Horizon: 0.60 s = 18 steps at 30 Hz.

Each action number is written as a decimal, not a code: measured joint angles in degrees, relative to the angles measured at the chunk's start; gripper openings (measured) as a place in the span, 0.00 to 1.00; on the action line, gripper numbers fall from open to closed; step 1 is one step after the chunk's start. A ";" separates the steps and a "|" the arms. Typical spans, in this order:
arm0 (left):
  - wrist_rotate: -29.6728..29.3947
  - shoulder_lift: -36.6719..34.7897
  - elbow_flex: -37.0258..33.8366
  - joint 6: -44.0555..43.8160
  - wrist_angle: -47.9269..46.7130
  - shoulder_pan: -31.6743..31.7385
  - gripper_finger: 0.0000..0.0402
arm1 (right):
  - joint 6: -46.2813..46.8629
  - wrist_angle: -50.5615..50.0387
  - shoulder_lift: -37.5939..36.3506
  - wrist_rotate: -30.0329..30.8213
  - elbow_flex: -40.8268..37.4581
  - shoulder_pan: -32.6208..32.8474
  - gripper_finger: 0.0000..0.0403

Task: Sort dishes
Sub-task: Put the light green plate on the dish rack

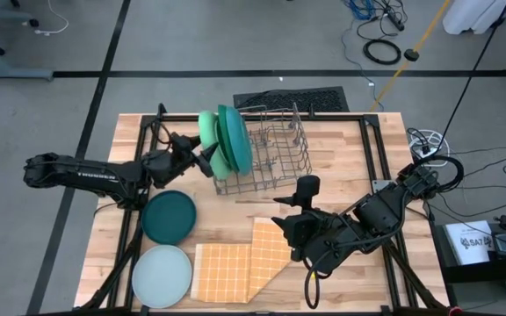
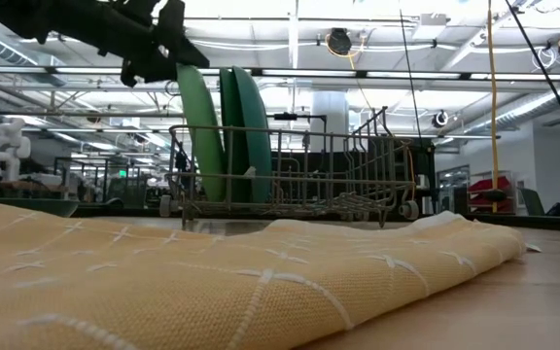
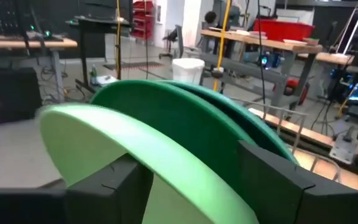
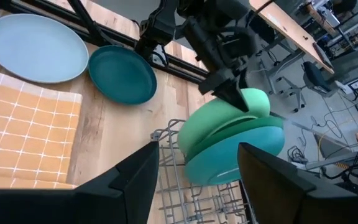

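Plates stand on edge in the grey wire rack (image 1: 271, 154) at the bench's far edge: a light green plate (image 1: 209, 133), a deep green plate (image 1: 227, 140) and a teal-blue plate (image 1: 238, 139), all smooth round discs packed together at the rack's left end. The left gripper (image 1: 206, 161) sits at the light green plate, its dark fingers (image 3: 104, 186) straddling the rim. Near the bench's left edge a dark teal plate (image 1: 169, 217) lies flat; a pale blue plate (image 1: 162, 276) lies at the near left corner. Beside it spreads the orange checked cloth (image 1: 240, 262), woven and partly folded. The right gripper (image 1: 281, 211) hovers above the cloth, fingers wide and empty.
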 joint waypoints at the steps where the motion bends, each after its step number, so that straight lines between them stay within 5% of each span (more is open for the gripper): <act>1: -0.09 0.00 -0.02 0.61 -0.10 0.00 0.59 | 0.01 0.02 0.00 0.00 0.00 0.00 0.52; 18: 9.14 0.02 -0.02 3.41 -3.70 0.00 0.86 | 0.36 -0.04 0.00 0.02 0.00 0.00 0.52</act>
